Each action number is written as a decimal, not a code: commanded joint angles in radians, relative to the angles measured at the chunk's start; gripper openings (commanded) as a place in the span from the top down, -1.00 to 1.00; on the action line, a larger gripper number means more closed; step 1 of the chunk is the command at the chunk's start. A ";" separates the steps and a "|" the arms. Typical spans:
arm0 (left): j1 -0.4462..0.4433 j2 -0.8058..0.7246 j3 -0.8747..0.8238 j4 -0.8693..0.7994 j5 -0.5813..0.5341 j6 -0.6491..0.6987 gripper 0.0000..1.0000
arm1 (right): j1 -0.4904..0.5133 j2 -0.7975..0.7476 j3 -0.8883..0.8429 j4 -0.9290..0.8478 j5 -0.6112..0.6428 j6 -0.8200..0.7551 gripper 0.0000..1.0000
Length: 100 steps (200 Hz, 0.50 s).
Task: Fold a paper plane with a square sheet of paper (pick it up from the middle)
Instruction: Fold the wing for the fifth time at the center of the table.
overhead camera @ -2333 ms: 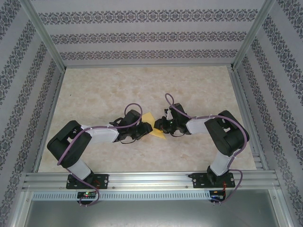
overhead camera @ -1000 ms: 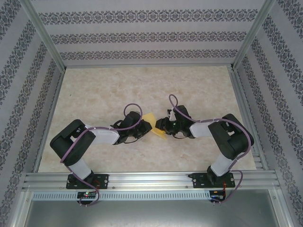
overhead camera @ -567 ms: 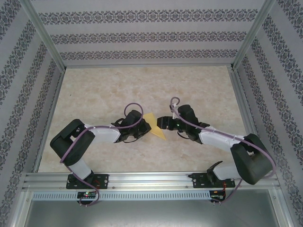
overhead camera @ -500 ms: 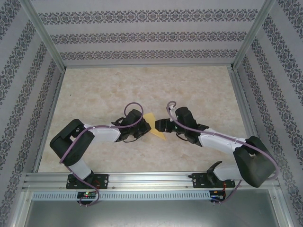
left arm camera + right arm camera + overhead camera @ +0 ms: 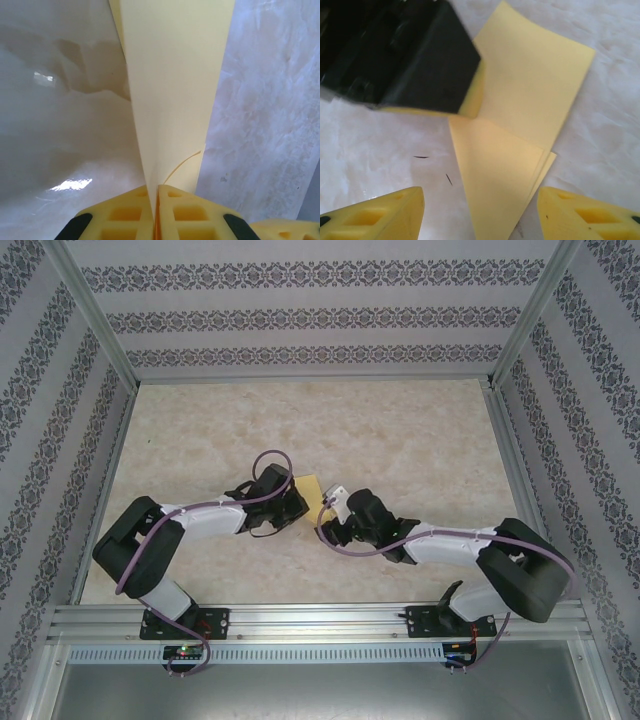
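Left gripper [image 5: 156, 192] clamps its yellow fingers [image 5: 190, 215] shut on one edge of the yellow paper [image 5: 172, 75] near the middle of the table [image 5: 400, 430]; from its wrist we see the folded sheet run away from the pinch as a long tapering strip over the tabletop, with a shadow beside it. At the same mid-table spot the right gripper [image 5: 480, 210] hangs with its jaws wide apart, holding nothing; its yellow fingers [image 5: 375, 215] stand one on either side of the paper's narrow end; we see stacked layers along one folded edge. From above, both grippers meet at mid-table; the paper [image 5: 308, 487] shows between them, slightly toward the table's far side.
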 commanded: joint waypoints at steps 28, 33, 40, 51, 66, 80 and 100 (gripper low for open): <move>0.032 -0.019 0.038 -0.065 0.037 0.032 0.80 | 0.050 0.127 0.073 0.091 0.075 -0.219 -0.20; 0.032 -0.020 0.039 -0.065 0.039 0.030 0.80 | 0.053 0.137 0.073 0.106 0.088 -0.226 -0.19; 0.034 -0.020 0.039 -0.066 0.041 0.031 0.80 | 0.058 0.149 0.073 0.127 0.096 -0.235 -0.19; 0.036 -0.019 0.042 -0.068 0.042 0.029 0.80 | 0.062 0.168 0.073 0.160 0.100 -0.244 -0.19; 0.038 -0.017 0.046 -0.069 0.047 0.026 0.80 | 0.070 0.192 0.072 0.197 0.108 -0.262 -0.18; 0.039 -0.017 0.048 -0.069 0.050 0.026 0.80 | 0.077 0.220 0.079 0.214 0.106 -0.278 -0.18; 0.040 -0.016 0.052 -0.074 0.047 0.023 0.80 | 0.085 0.257 0.090 0.228 0.120 -0.292 -0.13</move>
